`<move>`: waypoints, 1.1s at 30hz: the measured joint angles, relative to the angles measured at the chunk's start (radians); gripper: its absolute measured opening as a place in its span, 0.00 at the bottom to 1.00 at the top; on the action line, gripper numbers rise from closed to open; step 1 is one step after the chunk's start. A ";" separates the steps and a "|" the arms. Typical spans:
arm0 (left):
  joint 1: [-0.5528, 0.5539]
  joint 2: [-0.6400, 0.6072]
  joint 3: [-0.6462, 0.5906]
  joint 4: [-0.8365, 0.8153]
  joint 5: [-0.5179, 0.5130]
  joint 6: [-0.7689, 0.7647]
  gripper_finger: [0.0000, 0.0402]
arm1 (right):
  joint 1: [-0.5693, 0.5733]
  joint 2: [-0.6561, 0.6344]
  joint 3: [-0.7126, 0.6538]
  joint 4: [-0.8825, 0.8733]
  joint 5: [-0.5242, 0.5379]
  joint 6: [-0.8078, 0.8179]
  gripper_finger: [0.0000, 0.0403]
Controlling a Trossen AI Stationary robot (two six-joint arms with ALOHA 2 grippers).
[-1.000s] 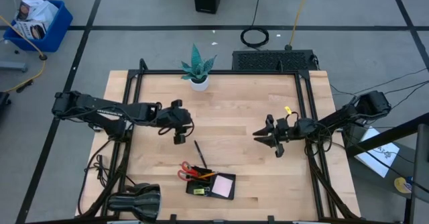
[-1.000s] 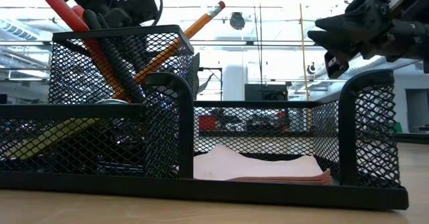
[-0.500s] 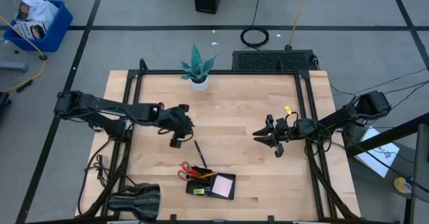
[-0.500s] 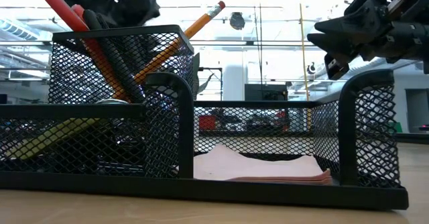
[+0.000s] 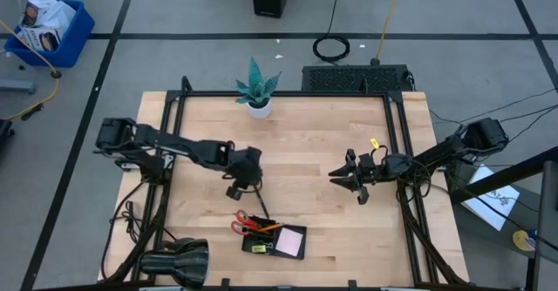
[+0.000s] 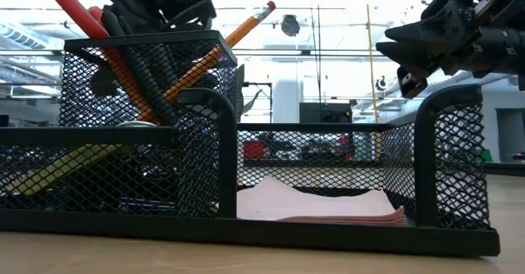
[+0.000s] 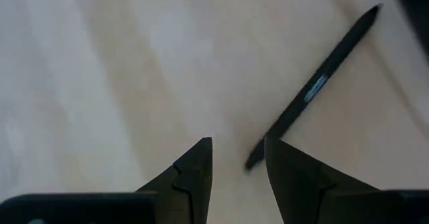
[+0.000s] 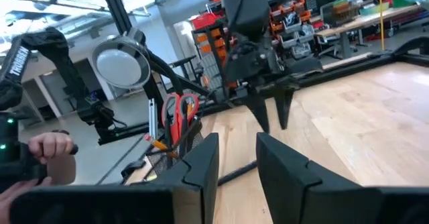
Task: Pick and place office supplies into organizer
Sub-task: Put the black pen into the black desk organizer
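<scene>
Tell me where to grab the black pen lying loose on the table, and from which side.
Grip the pen mid-shaft, from straight above, fingers across its width. It lies flat on bare wood with room on both sides. The left gripper, open, hangs by one end; the middle should tip less.

Two dark jointed arms trail black cables; each hand [image 5: 237, 189] has pointed black fingers.

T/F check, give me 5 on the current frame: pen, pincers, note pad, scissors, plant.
1. A black pen lies on the table outside the organizer. True.
2. The left pincer grips the pen. False: its fingers are open just above the pen's end.
3. The note pad lies in the organizer. True.
4. The scissors lie beside the plant. False: they stand in the organizer.
5. The right pincer holds a pencil. False: it is empty.
</scene>
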State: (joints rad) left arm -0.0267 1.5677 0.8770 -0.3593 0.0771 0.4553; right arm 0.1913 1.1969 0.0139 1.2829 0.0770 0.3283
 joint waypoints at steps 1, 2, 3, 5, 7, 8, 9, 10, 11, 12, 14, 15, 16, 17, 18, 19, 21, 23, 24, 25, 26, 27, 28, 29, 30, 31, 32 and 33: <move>-0.006 0.013 0.008 0.007 0.021 0.014 0.35 | 0.000 0.000 0.000 -0.003 0.000 0.000 0.23; -0.011 0.022 0.008 0.006 0.046 0.037 0.35 | 0.000 0.000 0.000 -0.003 0.000 0.000 0.23; -0.016 0.023 0.006 -0.012 0.067 0.061 0.35 | 0.000 0.000 0.000 -0.004 0.000 0.000 0.23; -0.026 0.026 0.004 -0.029 0.081 0.084 0.35 | 0.000 0.001 0.000 -0.015 0.000 0.000 0.23; -0.035 0.028 0.006 -0.022 0.084 0.118 0.35 | 0.000 0.000 0.000 -0.013 0.000 0.000 0.23; -0.039 0.024 0.005 -0.030 0.086 0.134 0.35 | 0.000 0.000 0.000 -0.017 0.000 0.000 0.23; -0.042 0.022 0.005 -0.024 0.088 0.149 0.35 | 0.000 0.000 0.000 -0.026 0.000 0.000 0.23; -0.044 0.022 0.006 -0.011 0.088 0.162 0.35 | 0.000 0.001 0.000 -0.029 0.000 0.000 0.23; -0.046 0.023 0.006 -0.011 0.089 0.164 0.35 | 0.000 0.000 0.000 -0.029 0.000 0.000 0.23; -0.046 0.023 0.006 -0.019 0.091 0.158 0.35 | 0.000 0.000 0.000 -0.030 0.000 0.000 0.23; -0.044 0.023 0.005 -0.021 0.091 0.145 0.35 | 0.000 0.002 0.000 -0.047 0.000 0.000 0.23; -0.041 0.023 0.005 -0.022 0.088 0.147 0.35 | 0.000 0.002 0.000 -0.045 0.000 0.000 0.23; -0.039 0.023 0.005 -0.028 0.086 0.153 0.35 | 0.000 0.001 0.000 -0.045 0.000 0.000 0.23; -0.034 0.023 0.005 -0.027 0.084 0.162 0.35 | 0.000 0.001 0.000 -0.049 0.000 0.000 0.23; -0.030 0.026 0.005 -0.014 0.084 0.168 0.35 | 0.000 0.002 0.000 -0.056 0.000 0.000 0.23; -0.026 0.033 0.005 0.009 0.085 0.171 0.35 | 0.000 0.002 0.000 -0.056 0.000 0.000 0.23; -0.019 0.049 0.005 0.028 0.073 0.172 0.35 | 0.000 0.002 0.000 -0.057 0.000 0.000 0.23; -0.007 0.078 0.006 0.029 0.068 0.175 0.35 | 0.000 0.002 0.000 -0.060 0.000 0.000 0.23; -0.002 0.099 0.009 0.040 0.069 0.174 0.35 | 0.000 0.002 0.000 -0.060 0.000 0.000 0.23; 0.001 0.116 0.010 0.047 0.069 0.174 0.35 | 0.000 0.002 0.000 -0.061 0.000 0.000 0.23; 0.004 0.129 0.013 0.044 0.072 0.172 0.35 | 0.000 0.002 0.000 -0.062 0.000 0.000 0.23; 0.005 0.140 0.022 0.042 0.071 0.172 0.36 | 0.000 0.002 0.000 -0.062 0.000 0.000 0.23; 0.006 0.152 0.035 0.050 0.071 0.174 0.37 | 0.000 0.002 0.000 -0.060 0.000 0.000 0.23; 0.006 0.161 0.041 0.055 0.068 0.177 0.38 | 0.000 0.002 0.000 -0.056 0.000 0.000 0.23; 0.006 0.166 0.046 0.053 0.068 0.179 0.40 | 0.000 0.001 -0.001 -0.054 0.000 0.000 0.23; 0.007 0.169 0.049 0.048 0.072 0.180 0.42 | 0.000 0.001 0.000 -0.060 0.000 0.000 0.23; 0.007 0.175 0.052 0.050 0.077 0.184 0.45 | 0.000 0.002 -0.001 -0.064 0.000 0.000 0.23; 0.006 0.178 0.053 0.057 0.078 0.186 0.47 | 0.000 0.002 -0.001 -0.061 0.000 0.000 0.23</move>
State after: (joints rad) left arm -0.0207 1.7460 0.9301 -0.3018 0.1551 0.6416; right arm 0.1913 1.1992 0.0132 1.2220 0.0772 0.3283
